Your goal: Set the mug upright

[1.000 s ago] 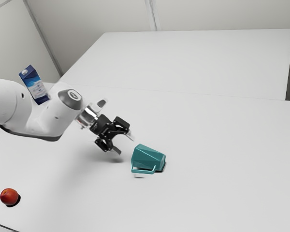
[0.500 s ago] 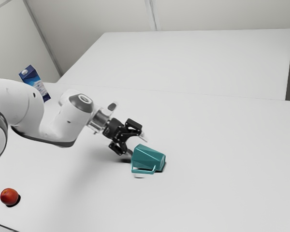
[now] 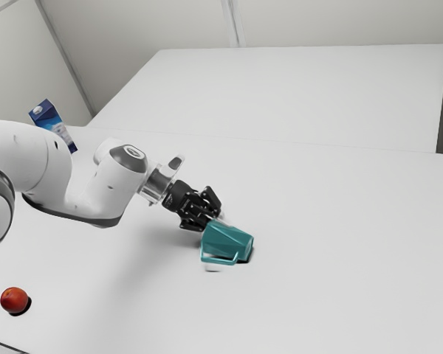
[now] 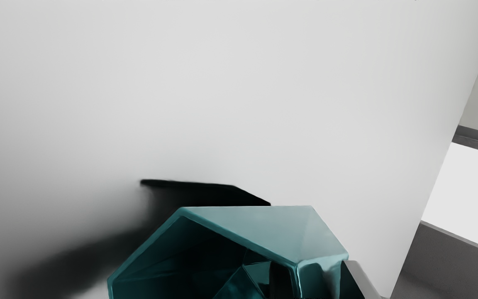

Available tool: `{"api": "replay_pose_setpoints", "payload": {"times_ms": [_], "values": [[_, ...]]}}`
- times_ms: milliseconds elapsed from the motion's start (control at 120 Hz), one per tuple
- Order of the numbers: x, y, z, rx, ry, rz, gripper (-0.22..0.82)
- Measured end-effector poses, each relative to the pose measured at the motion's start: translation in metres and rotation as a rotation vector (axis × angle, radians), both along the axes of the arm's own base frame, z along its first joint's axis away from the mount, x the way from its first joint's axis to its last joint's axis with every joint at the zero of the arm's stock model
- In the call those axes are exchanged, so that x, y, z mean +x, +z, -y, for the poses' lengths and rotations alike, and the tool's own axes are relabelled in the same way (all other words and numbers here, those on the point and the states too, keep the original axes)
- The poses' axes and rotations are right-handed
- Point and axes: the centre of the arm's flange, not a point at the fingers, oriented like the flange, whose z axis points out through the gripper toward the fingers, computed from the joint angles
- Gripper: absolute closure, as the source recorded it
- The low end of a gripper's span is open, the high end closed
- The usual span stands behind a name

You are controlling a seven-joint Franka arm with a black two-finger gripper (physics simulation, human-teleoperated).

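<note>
We are having the mug (image 3: pixel 229 240) lying on its side on the worktop (image 3: pixel 340 221), just below the exterior view's middle; the grasp is looking made, while lifting and uprighting are awaiting us. Our claw (image 3: pixel 218 219) is gripping its wall at the rim, nearly closed, one finger reaching inside, the other pressing outside.

The exterior view looks from the arm's (image 3: pixel 103 188) side, set well back and above the gripper (image 3: pixel 215 217), facing obliquely down across the table (image 3: pixel 340 221) to the wall (image 3: pixel 340 18) beyond it. The wrist view sits right behind the gripper, very near, facing past its tips into the mug (image 4: pixel 243 232). The 2 views share the mug and the table beside the gripper.
</note>
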Motion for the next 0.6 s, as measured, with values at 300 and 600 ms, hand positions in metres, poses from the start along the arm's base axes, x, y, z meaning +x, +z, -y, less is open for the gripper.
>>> {"api": "replay_pose_setpoints", "payload": {"times_ms": [300,600], "values": [[-0.001,0.013,0.004,-0.013,0.0,0.035,0.75],[-0.012,0.022,0.011,-0.018,-0.015,0.047,0.78]]}}
